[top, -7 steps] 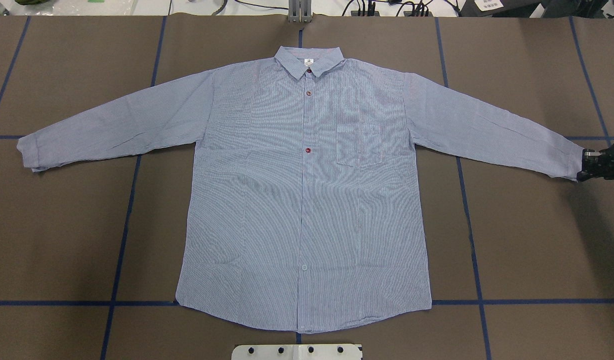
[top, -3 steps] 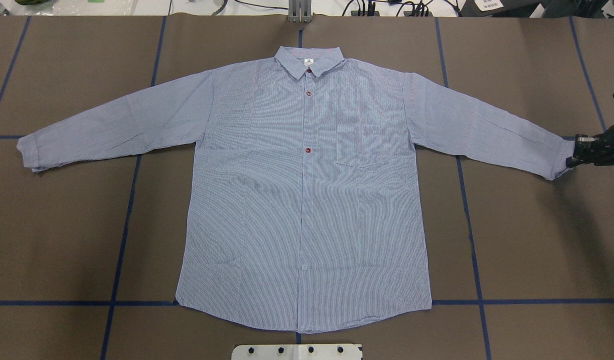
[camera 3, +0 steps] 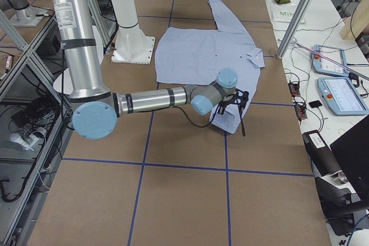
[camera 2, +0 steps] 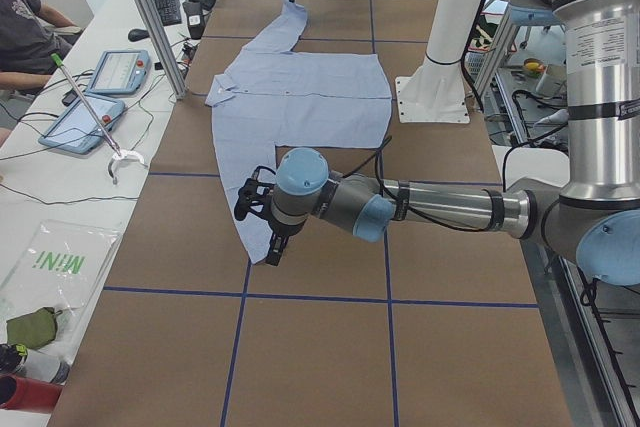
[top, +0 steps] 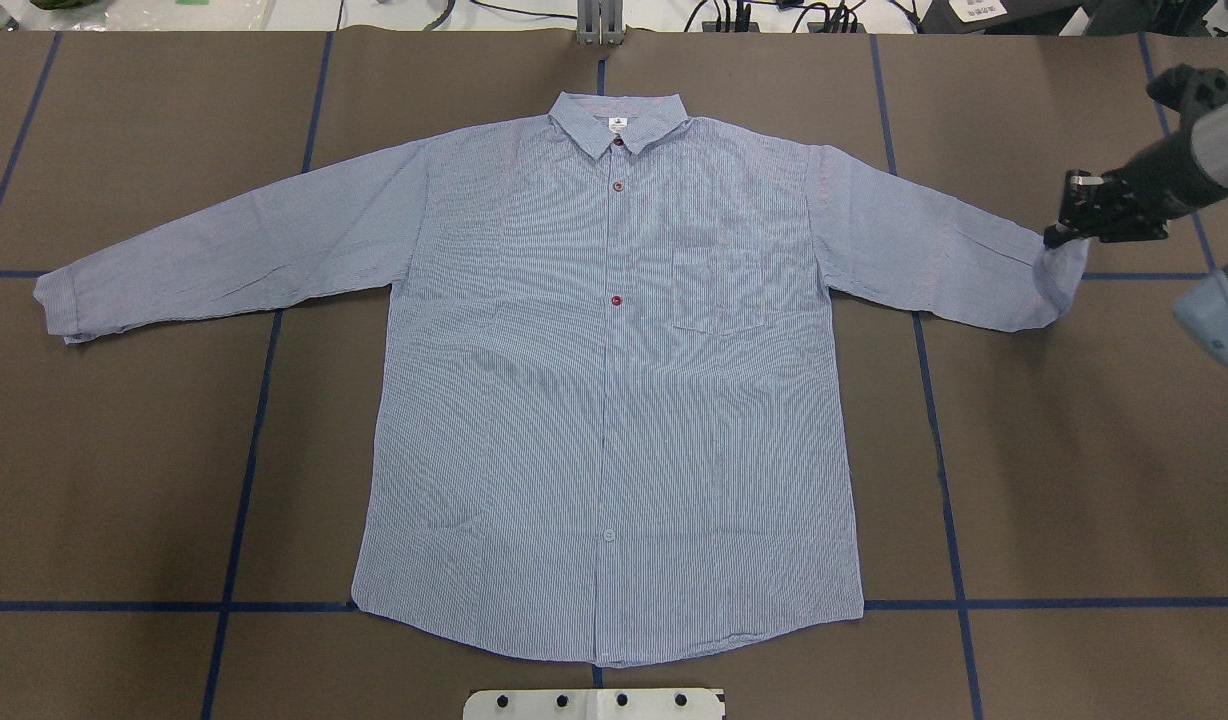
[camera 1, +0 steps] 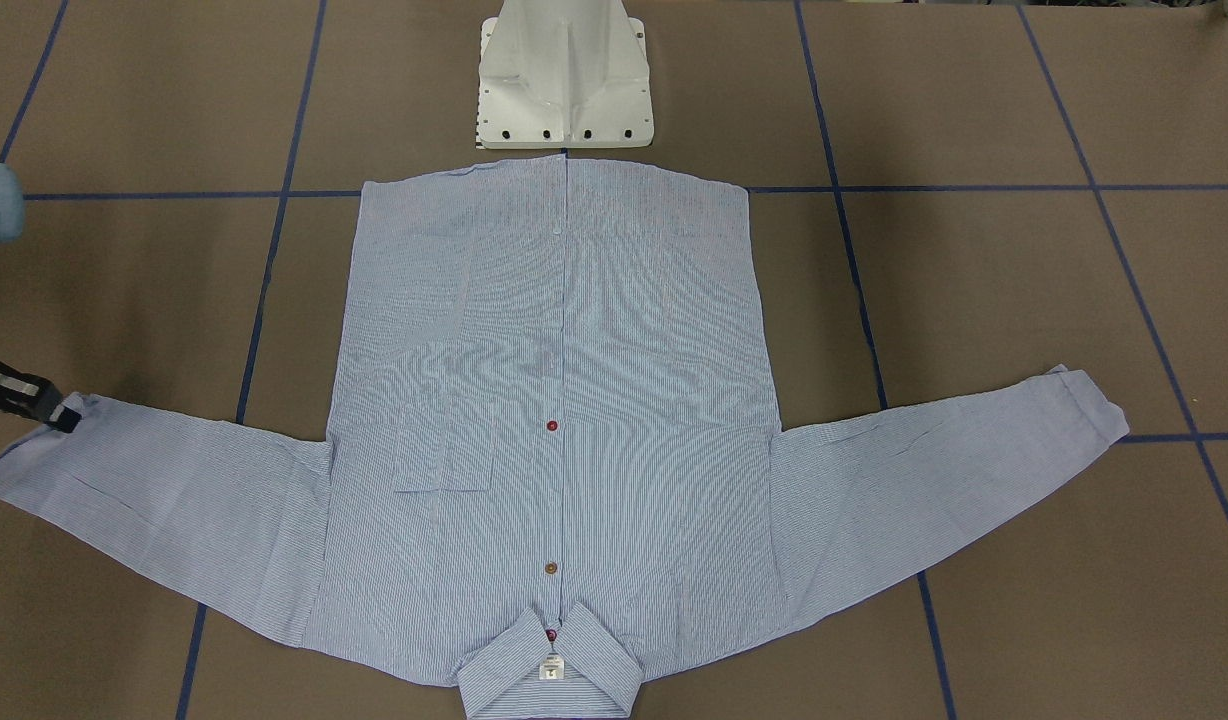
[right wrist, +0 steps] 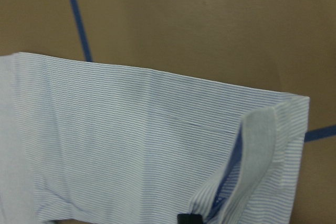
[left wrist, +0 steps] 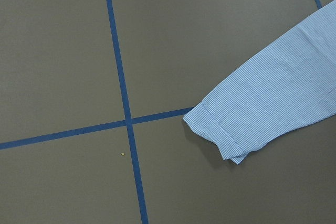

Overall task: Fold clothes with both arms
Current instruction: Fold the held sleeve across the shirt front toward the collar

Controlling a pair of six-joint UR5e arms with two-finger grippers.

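Observation:
The clothes are one light blue striped shirt lying flat, buttoned side up, collar at the far edge. My right gripper is shut on the cuff of the sleeve at the overhead view's right, and holds it off the table with the sleeve end hanging curled. The right wrist view shows that cuff close up. The other sleeve's cuff lies flat on the table. My left gripper hovers over it, and I cannot tell whether it is open or shut. The left wrist view shows that cuff untouched.
The white pedestal base stands just behind the shirt's hem. Blue tape lines cross the brown table. An operators' bench with tablets and a seated person runs along the far side, behind metal frame posts.
My right gripper has risen and moved inward and toward the far edge, carrying the cuff with it. The sleeve end is now off the table and curled. The rest of the shirt has not moved.

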